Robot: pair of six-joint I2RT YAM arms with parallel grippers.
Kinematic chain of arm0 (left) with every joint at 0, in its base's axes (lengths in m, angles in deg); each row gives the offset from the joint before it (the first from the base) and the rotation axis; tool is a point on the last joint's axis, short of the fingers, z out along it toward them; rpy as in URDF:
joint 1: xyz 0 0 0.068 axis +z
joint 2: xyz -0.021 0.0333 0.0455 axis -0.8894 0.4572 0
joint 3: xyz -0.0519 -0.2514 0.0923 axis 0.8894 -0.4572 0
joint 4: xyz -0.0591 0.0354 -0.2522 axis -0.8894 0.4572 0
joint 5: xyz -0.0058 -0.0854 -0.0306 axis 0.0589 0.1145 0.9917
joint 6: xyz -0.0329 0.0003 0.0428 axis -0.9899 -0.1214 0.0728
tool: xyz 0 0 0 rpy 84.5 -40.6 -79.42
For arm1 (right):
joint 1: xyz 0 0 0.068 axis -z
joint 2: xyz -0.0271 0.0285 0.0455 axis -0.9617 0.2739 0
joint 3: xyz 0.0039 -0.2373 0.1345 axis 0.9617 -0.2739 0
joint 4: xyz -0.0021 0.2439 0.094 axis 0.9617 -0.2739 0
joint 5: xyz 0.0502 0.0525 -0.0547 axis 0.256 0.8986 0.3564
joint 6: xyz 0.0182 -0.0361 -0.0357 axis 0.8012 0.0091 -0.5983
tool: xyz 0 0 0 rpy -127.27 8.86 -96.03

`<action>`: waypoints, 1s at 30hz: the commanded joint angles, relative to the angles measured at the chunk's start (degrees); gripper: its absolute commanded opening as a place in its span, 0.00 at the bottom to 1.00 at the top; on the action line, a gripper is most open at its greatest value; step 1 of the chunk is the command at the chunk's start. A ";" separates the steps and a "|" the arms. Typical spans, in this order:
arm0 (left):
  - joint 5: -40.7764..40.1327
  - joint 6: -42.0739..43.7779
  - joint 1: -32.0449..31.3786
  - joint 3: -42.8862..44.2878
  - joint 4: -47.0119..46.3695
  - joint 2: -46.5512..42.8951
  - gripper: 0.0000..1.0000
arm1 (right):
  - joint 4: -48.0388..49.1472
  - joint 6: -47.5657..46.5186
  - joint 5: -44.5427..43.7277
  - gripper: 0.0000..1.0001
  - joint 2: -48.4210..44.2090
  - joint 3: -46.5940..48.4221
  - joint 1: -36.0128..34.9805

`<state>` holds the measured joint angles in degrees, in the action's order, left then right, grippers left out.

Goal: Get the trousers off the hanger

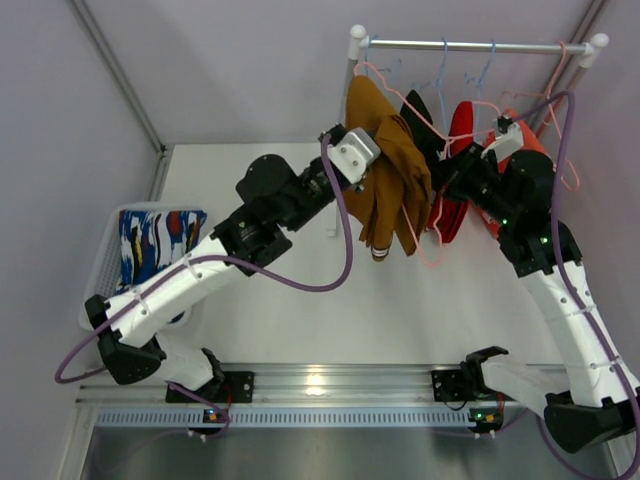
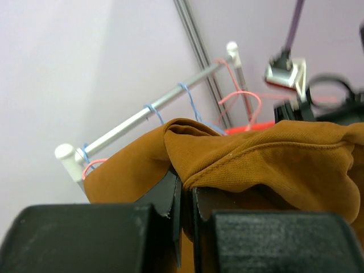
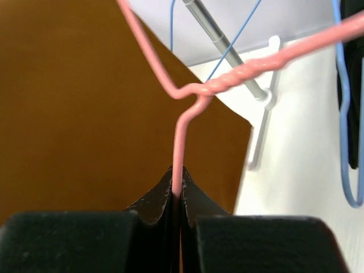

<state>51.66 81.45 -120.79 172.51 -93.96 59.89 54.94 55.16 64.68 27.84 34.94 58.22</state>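
Tan-brown trousers [image 1: 392, 185] hang draped over a pink wire hanger [image 3: 181, 136] in front of the rack. My left gripper [image 1: 362, 158] is shut on a fold of their cloth near the top; the wrist view shows the cloth [image 2: 273, 153] pinched at the fingertips [image 2: 186, 190]. My right gripper [image 1: 457, 168] is shut on the pink hanger's wire below its twisted neck, seen in its wrist view [image 3: 177, 185]. Black trousers [image 1: 422, 122] and red trousers [image 1: 461, 125] hang on the rail. Blue patterned trousers [image 1: 155, 243] lie in the basket.
The white clothes rack rail [image 1: 470, 45] runs across the back, with blue hangers [image 1: 440, 75] on it. An orange-red garment [image 1: 535, 140] hangs behind my right arm. A white basket [image 1: 100, 265] stands at the left edge. Walls close in on both sides.
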 commanded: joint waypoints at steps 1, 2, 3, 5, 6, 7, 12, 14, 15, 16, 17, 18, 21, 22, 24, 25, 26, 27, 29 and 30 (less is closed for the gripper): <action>-0.20 -2.94 -0.54 11.33 -11.63 -0.73 0.00 | 0.86 -2.92 -0.44 0.00 -1.35 -1.37 0.50; -0.47 -3.38 -0.45 13.11 -11.10 -0.29 0.00 | 0.95 -2.92 -0.44 0.00 -1.70 -2.16 0.50; -1.08 -3.39 -0.54 14.69 -10.74 0.76 0.00 | 1.12 -3.09 -0.27 0.00 -1.87 -2.52 0.50; -1.79 -3.04 -0.54 19.17 -10.21 1.73 0.00 | 1.30 -3.27 -0.26 0.00 -2.14 -3.31 0.50; -2.31 -2.69 -0.54 22.06 -9.86 2.60 0.00 | 1.30 -3.18 0.08 0.00 -2.23 -3.49 0.50; -2.49 -2.34 -0.54 23.31 -9.77 3.05 0.00 | 1.39 -3.27 0.26 0.00 -2.32 -3.66 0.41; -5.39 2.84 -0.54 29.20 -9.24 4.19 0.00 | 2.00 -4.24 0.62 0.00 -3.28 -4.28 -0.29; -7.66 5.38 -0.54 29.21 -9.77 3.41 0.00 | 2.53 -4.50 0.96 0.00 -3.72 -4.19 -0.47; -8.46 6.36 -0.54 29.03 -9.95 3.14 0.00 | 2.79 -4.76 1.40 0.00 -3.81 -4.19 -0.73; -9.17 7.32 -0.45 28.60 -10.30 2.70 0.00 | 2.97 -4.77 1.67 0.00 -3.90 -4.10 -0.91; -10.83 9.60 -0.54 28.16 -10.82 2.26 0.00 | 3.23 -4.85 2.02 0.00 -3.99 -3.93 -1.00; -11.54 11.01 -0.54 27.11 -12.04 1.22 0.00 | 3.41 -5.20 2.37 0.00 -3.99 -3.75 -1.43; -15.57 16.29 -0.54 25.70 -13.55 -1.15 0.00 | 3.23 -5.99 2.11 0.00 -4.07 -2.87 -2.22; -16.63 17.34 -0.45 24.21 -14.68 -1.86 0.00 | 3.23 -6.08 2.02 0.00 -4.16 -2.70 -2.31; -19.09 20.77 -0.36 20.79 -15.92 -4.85 0.00 | 3.23 -6.43 2.11 0.00 -4.42 -2.52 -2.66; -19.54 21.30 0.16 19.73 -16.88 -5.90 0.00 | 3.23 -6.61 2.11 0.00 -4.51 -2.61 -2.75; -19.54 19.39 3.73 19.37 -16.02 -7.48 0.00 | 3.23 -6.61 2.11 0.00 -4.77 -2.78 -2.93; -20.67 17.46 6.12 19.89 -14.79 -7.84 0.00 | 3.23 -6.87 2.46 0.00 -4.78 -2.96 -2.84; -21.91 11.85 13.21 20.94 -10.68 -9.24 0.00 | 3.23 -6.96 2.81 0.00 -4.95 -2.96 -2.84; -22.53 10.34 15.44 19.73 -9.78 -10.21 0.00 | 3.32 -6.88 3.16 0.00 -4.95 -3.05 -2.93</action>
<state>32.75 94.68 -112.05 190.45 -95.31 56.58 54.97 49.77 66.63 24.69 30.24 56.21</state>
